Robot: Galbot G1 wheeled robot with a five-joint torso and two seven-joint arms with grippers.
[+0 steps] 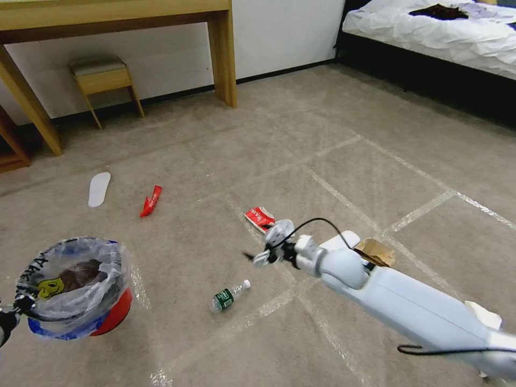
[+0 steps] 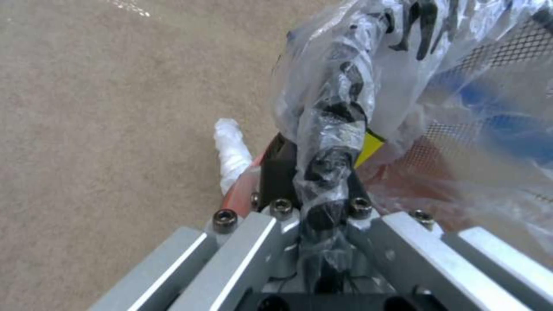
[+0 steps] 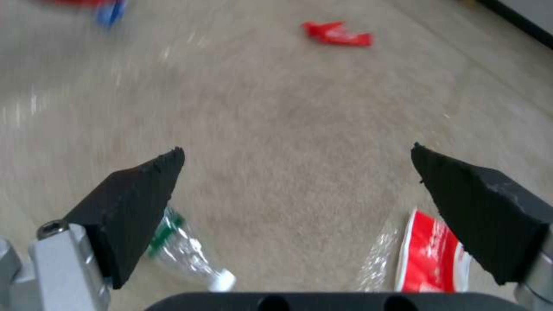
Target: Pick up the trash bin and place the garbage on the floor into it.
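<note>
**Bin in one hand, the other poised over the litter**

The left hand (image 2: 322, 203) sits at the lower left edge of the head view, clamped on the bagged rim of the trash bin (image 1: 75, 290), which hangs there with something dark already lying in its liner. From the left wrist view the plastic bunches between the fingers, and a white tissue (image 2: 233, 151) lies on the carpet just beside the bin's red wall.

The right arm reaches in from the lower right of the head view toward its centre, the right hand (image 3: 297, 194) spread wide and holding nothing, pointed down at the floor (image 1: 376, 177). In the right wrist view its two dark fingertips (image 3: 138, 203) frame bare carpet, with the green-labelled bottle (image 1: 229, 295) near one tip and the red packet (image 1: 259, 217) near the other.

To my eye the step in hand is choosing and closing on one piece. I'd settle on either the bottle or the packet, centre the open hand over it and come straight down; the bottle would be best taken across its body so it doesn't roll away. The bin should be kept level and near.

Farther off, toward the upper left, lie a red wrapper (image 1: 151, 201) and a white slipper (image 1: 99, 189); a brown paper bag (image 1: 375, 251) sits just behind the right arm.
</note>
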